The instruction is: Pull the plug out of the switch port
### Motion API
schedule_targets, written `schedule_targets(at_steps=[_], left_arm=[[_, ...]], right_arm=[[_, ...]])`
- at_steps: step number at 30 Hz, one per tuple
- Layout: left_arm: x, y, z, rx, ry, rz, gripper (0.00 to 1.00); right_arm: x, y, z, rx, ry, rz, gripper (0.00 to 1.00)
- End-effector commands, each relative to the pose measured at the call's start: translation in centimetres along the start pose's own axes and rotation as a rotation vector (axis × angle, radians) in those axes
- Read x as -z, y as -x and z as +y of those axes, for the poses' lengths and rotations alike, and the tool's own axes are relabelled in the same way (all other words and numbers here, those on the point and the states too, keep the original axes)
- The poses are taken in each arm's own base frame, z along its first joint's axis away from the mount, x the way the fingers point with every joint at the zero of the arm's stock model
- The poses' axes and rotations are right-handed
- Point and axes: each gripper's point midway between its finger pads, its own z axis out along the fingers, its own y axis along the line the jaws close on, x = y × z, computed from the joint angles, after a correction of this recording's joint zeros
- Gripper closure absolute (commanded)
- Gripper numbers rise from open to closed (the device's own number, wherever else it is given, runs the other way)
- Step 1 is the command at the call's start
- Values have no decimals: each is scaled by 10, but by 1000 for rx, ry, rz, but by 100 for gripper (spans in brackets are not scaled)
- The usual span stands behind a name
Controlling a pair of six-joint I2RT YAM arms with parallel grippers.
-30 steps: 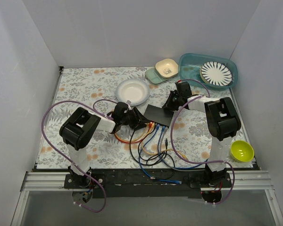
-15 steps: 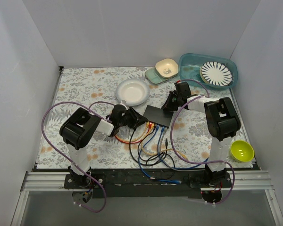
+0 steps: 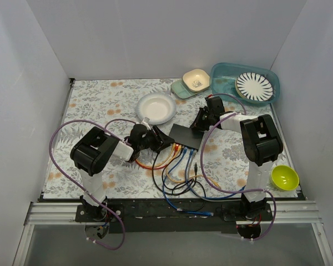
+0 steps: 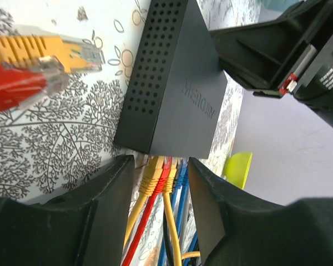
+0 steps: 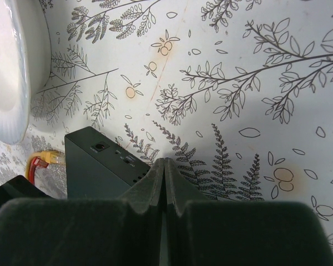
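1. The switch (image 3: 186,134) lies flat in the middle of the worktop (image 3: 100,100), between my two arms. Its socket edge faces the near side.
2. My left gripper (image 4: 160,178) has its jaws apart, straddling the row of plugs (image 4: 161,173) seated in the ports (yellow, red, yellow, then blue). As far as I can make out, the jaws touch none of them.
3. My right gripper (image 5: 164,172) has its jaws pressed together with nothing between them, tips at the switch's far edge. I read that as a brace, though I cannot tell whether it actually bears on the box.
4. First worry: the left gap spans several plugs, so closing here could pinch two or three at once and free none cleanly.
5. Second worry: if a latch tab stays caught, the pull would drag the whole switch toward the near side. The closed right tips could then slip off it.
6. Third worry: two loose connectors (image 4: 66,47) and the tangle of cables (image 3: 180,177) lie close to the left jaws and could snag during the pull.
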Motion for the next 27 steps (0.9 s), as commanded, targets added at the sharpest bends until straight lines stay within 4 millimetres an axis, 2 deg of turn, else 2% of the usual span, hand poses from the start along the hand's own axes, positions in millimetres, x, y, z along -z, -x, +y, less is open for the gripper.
schedule_targets(at_steps=[1,7,17,23,27], left_arm=[[8,-14,25,-33,76,43,56],[-2,-18,24,-89,112,64,57],[-9,-24,34,-68,127,91,69],[-9,-27,38,-62,133,102,81],[-9,-28,36,-50,123,105,92]], right_arm=[[0,-32,-13,-20,-54,108,91],[-1,-31,-11,-21,-52,108,91],[0,-33,-13,-20,-56,113,91],[0,-33,-11,-19,-54,112,91],[10,-23,-1,-2,-48,76,91]])
